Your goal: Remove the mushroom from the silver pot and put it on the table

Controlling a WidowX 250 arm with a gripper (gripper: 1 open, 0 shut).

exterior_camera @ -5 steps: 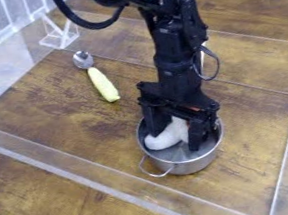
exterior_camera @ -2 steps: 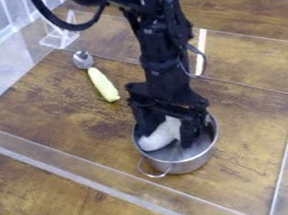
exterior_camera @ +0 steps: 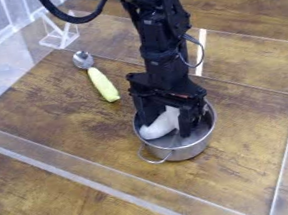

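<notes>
Gripper (exterior_camera: 169, 124) pointed straight down, jaws spread wide, nothing pinched. Mushroom (exterior_camera: 159, 126) seen between fingers, white stem inside silver pot (exterior_camera: 179, 143) (cap hidden, long axis unclear). Pot placed near tabletop's (exterior_camera: 54, 122) middle.

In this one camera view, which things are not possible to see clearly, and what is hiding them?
- Mushroom: only a white part shows in the silver pot; the open gripper hides the cap.
- Contact: whether the fingers touch the mushroom cannot be told; picture too small.
- Pot's far handle: behind the gripper.
- Spoon: bowl detail too small and blurred.
- Arm's upper part: cut off by the top edge.
</notes>
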